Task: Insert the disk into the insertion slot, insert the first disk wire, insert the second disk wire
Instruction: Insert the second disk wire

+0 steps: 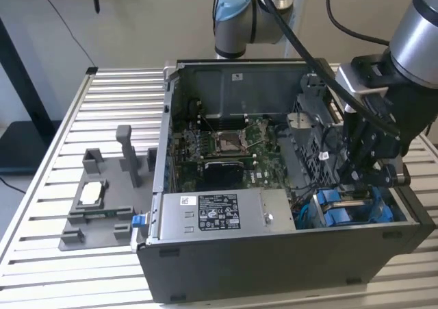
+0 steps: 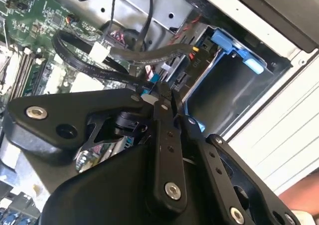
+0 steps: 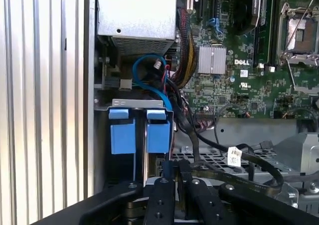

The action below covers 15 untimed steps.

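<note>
1. Work surface: a slatted aluminium table (image 1: 82,103) carries an open black computer case (image 1: 274,268). A pale wall stands behind.
2. Gripper (image 2: 165,91): in both wrist views the two black fingers (image 2: 161,122) stand narrow, almost together. The second wrist view places their tips against the blue-tipped end of a black flat wire (image 2: 92,71). Whether they pinch it cannot be told.
3. Insertion slot (image 2: 222,100): the second wrist view shows it just beyond the fingertips as a dark rectangular bay. It is edged with bright blue plastic (image 2: 229,41) and lies against the case wall.
4. Disk: the silver-grey body and label cannot be made out. Whether the blue edging is its carrier frame cannot be told.
5. The first wrist view adds two blue clips (image 3: 122,135) side by side under a metal bracket. A blue cable (image 3: 149,80) loops past them, and a silver power-supply box (image 3: 137,10) lies beyond.
6. The exterior view shows the gripper inside the case at the exterior view's right end. The green motherboard (image 1: 226,148) lies mid-case.
7. Farthest: a grey stand with upright posts (image 1: 102,192) is on the table at the exterior view's left, near the case. The arm's blue-capped joint (image 1: 236,14) is behind the case.
</note>
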Available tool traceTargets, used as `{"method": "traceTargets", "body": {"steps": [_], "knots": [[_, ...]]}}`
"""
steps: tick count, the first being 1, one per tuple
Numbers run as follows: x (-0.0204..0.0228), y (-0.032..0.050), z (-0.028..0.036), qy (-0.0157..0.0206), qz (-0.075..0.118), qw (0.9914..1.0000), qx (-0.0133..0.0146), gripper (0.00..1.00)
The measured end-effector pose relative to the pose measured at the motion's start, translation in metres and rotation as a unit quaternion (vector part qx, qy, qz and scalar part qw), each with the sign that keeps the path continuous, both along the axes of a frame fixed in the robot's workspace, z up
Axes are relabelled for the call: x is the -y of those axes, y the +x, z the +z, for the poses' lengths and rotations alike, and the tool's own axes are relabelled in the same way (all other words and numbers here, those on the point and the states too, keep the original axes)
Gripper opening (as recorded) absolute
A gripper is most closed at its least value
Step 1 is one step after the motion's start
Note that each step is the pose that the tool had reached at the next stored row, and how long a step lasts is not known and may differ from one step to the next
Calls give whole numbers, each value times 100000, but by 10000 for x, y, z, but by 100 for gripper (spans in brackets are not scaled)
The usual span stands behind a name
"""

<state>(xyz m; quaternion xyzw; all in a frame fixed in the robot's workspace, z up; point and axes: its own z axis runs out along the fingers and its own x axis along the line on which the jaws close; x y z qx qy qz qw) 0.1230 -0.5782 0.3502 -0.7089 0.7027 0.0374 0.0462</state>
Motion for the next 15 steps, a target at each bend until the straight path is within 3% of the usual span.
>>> {"method": "traceTargets", "body": {"steps": [2,3,11,15], "knots": [[-6,10,-4,-1350,2,99991,3,16],[-8,17,-7,-1638,1,99987,4,16],[-27,116,-17,-2076,3,99978,12,16],[-26,132,-39,-3048,-4,99954,15,16]]}}
